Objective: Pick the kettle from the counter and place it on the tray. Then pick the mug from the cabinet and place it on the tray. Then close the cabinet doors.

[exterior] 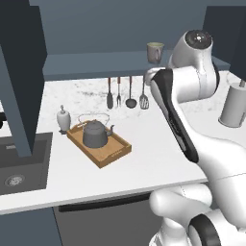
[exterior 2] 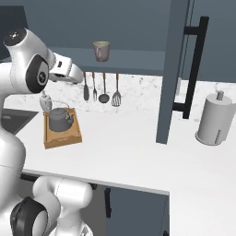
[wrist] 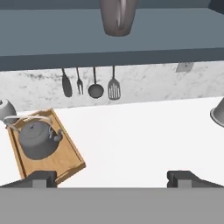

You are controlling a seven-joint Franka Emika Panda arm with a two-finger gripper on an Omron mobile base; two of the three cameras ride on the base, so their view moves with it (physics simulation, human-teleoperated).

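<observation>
The dark grey kettle (exterior: 94, 134) (exterior 2: 60, 120) (wrist: 37, 139) stands upright on the wooden tray (exterior: 117, 153) (exterior 2: 64, 138) (wrist: 65, 159), which lies on the white counter (exterior: 153, 158). The grey-beige mug (exterior: 155, 52) (exterior 2: 102, 50) (wrist: 117, 17) sits on the shelf of the open cabinet (exterior: 96, 65) (wrist: 153, 35). My gripper (wrist: 113, 178) is open and empty. It hangs above the counter to the right of the tray, below and in front of the mug. Both cabinet doors (exterior: 21, 72) (exterior 2: 173, 69) stand open.
A white soap dispenser (exterior: 63, 119) (exterior 2: 44, 101) stands behind the tray. Several utensils (exterior: 127, 93) (wrist: 94, 83) hang on the wall under the shelf. A tall pale cylinder (exterior: 234, 105) (exterior 2: 214, 120) is at the right, a dark sink (exterior: 19, 168) at the left.
</observation>
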